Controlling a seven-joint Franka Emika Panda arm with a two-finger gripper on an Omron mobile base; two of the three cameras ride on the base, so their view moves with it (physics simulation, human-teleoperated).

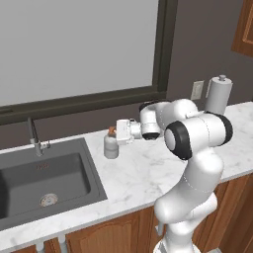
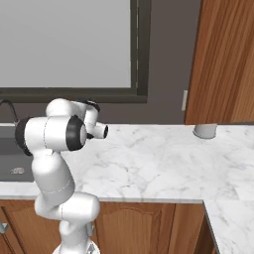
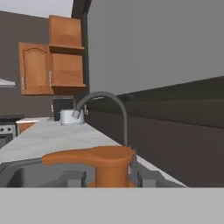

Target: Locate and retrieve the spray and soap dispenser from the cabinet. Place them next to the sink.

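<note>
The soap dispenser (image 1: 110,147), a pale rounded bottle with an orange pump top (image 3: 94,156), stands upright on the white marble counter just right of the sink (image 1: 59,170). My gripper (image 1: 115,134) reaches in from the right and is open around the bottle's neck under the pump. In the hand view the gripper (image 3: 107,177) has the orange neck between its dark fingertips (image 3: 73,178), with the faucet (image 3: 107,101) right behind. The brown wooden cabinet (image 2: 223,59) hangs at the right. The spray is out of view.
A tall grey paper-towel roll (image 1: 218,94) stands on the counter at the back right, beside a wall outlet (image 1: 197,90). The faucet (image 1: 33,136) rises behind the basin. A big window (image 1: 74,44) spans the back wall. Another wooden wall cabinet (image 3: 52,61) hangs far beyond the sink.
</note>
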